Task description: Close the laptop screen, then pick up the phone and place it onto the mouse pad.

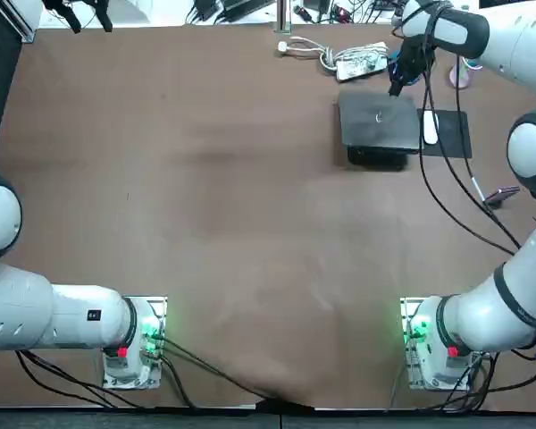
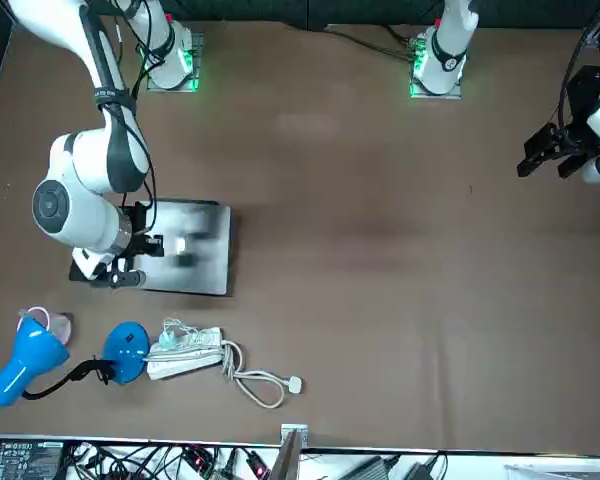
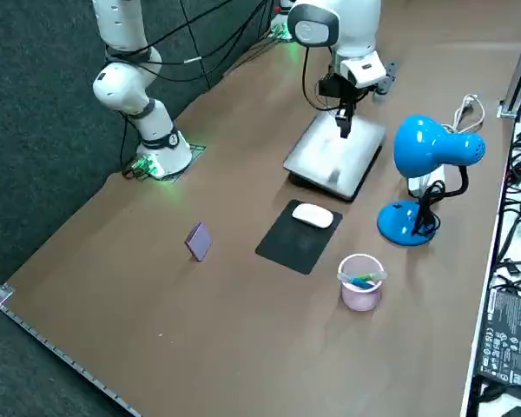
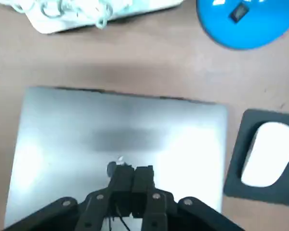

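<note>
Laptop (image 3: 334,156) is shut flat on the brown bench (image 1: 205,179), silver matte lid up, rounded corners, small logo in the middle. The right tool (image 4: 132,173) sits right over that logo with its two black fingers pressed together and nothing between them; can't tell if the tips actually touch the lid. Just beside the laptop, on the robot's right, is the black mouse pad (image 3: 286,248), a thin rectangle with a glossy white mouse (image 3: 313,215) taking up its laptop-side end, so the rest of the pad is bare. The phone (image 3: 198,241) is well apart from all that, nearer the robot's base on the right side of the bench. It's a small purple slab that looks tipped up on an edge, and from overhead it's only a thin sliver next to the arm's cables. Past the laptop's far edge there's a shiny blue desk lamp (image 3: 430,148) with a round base and a black cord, a white power strip (image 1: 362,63) with a coiled white cable, and a pinkish see-through cup (image 3: 361,282) with pens inside.
</note>
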`<state>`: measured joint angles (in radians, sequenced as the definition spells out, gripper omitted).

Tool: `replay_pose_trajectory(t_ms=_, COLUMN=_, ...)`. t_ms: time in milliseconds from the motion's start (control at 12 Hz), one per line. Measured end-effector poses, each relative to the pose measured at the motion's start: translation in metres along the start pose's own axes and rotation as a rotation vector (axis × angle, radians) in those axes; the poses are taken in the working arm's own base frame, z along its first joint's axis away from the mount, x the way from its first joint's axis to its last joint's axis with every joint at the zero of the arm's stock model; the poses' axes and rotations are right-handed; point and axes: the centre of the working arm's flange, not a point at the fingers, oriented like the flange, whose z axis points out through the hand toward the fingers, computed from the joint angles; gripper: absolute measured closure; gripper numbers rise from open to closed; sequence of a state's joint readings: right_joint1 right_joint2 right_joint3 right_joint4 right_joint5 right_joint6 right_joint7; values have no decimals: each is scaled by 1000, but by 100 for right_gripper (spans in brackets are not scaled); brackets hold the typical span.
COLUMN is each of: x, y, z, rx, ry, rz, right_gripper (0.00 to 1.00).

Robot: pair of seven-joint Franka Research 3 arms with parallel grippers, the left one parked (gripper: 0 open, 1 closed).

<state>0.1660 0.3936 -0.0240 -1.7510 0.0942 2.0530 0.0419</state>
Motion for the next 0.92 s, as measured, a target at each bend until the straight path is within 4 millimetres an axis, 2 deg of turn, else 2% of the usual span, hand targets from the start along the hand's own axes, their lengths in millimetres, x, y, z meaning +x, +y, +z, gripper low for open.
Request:
replay_pose_trajectory(t_ms=333, x=0, y=26, z=-17, rx=2, ry=-26, rz=-100, right_gripper=98)
replay_pose_trajectory(t_ms=583, x=-17, y=67, z=-45, rx=7, ry=-96, rz=-236, right_gripper=96)
replay_pose_trajectory(t_ms=750, x=-32, y=102, z=-63, rx=1, ry=-113, rz=-313, right_gripper=77)
replay_pose_trajectory(t_ms=917, x=-48, y=133, z=-71, rx=10, ry=-116, rz=-380, right_gripper=53)
